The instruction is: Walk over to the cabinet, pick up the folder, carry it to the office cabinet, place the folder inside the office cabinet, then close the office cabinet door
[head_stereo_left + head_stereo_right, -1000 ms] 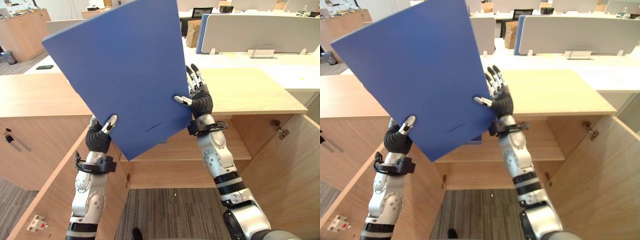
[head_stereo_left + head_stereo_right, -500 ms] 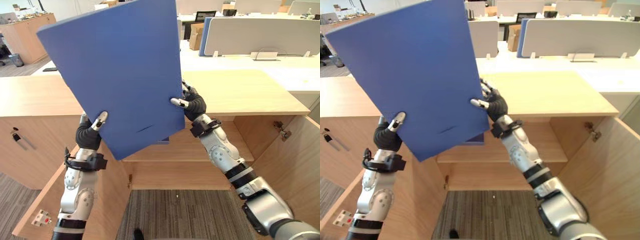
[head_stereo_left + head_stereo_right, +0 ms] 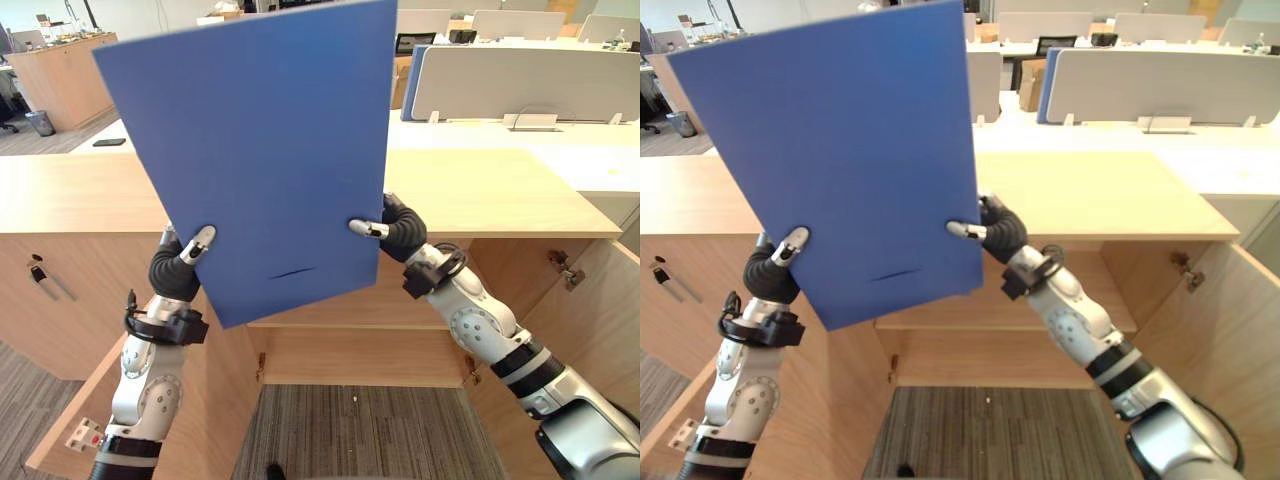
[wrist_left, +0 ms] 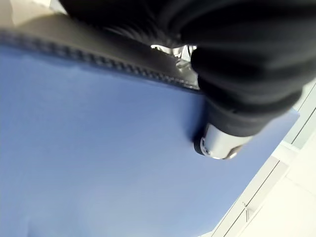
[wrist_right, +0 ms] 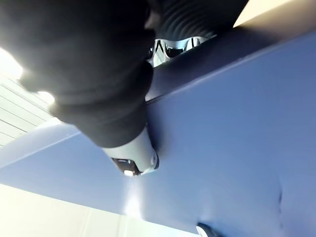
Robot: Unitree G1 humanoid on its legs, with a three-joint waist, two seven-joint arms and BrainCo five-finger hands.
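A large blue folder [image 3: 250,150] stands nearly upright in front of me, above the open office cabinet [image 3: 480,190]. My left hand [image 3: 176,270] grips the folder's lower left corner, its thumb [image 4: 219,143] pressed on the front face. On the lower right edge sits my right hand [image 3: 402,228], with its thumb [image 5: 131,158] on the blue face [image 5: 222,148] and its fingers curled behind. The cabinet's inner shelf [image 3: 340,310] shows below the folder, between both open doors.
The left door [image 3: 205,400] swings out beside my left arm, and the right door [image 3: 590,310] with its hinge stands open at the right. A closed cabinet front with a handle [image 3: 42,276] lies left. Desks with grey partitions [image 3: 520,80] stand behind. Striped carpet [image 3: 350,430] lies below.
My right hand's fingers, straight a second ago, have curled behind the folder. The folder has turned more upright and to the right.
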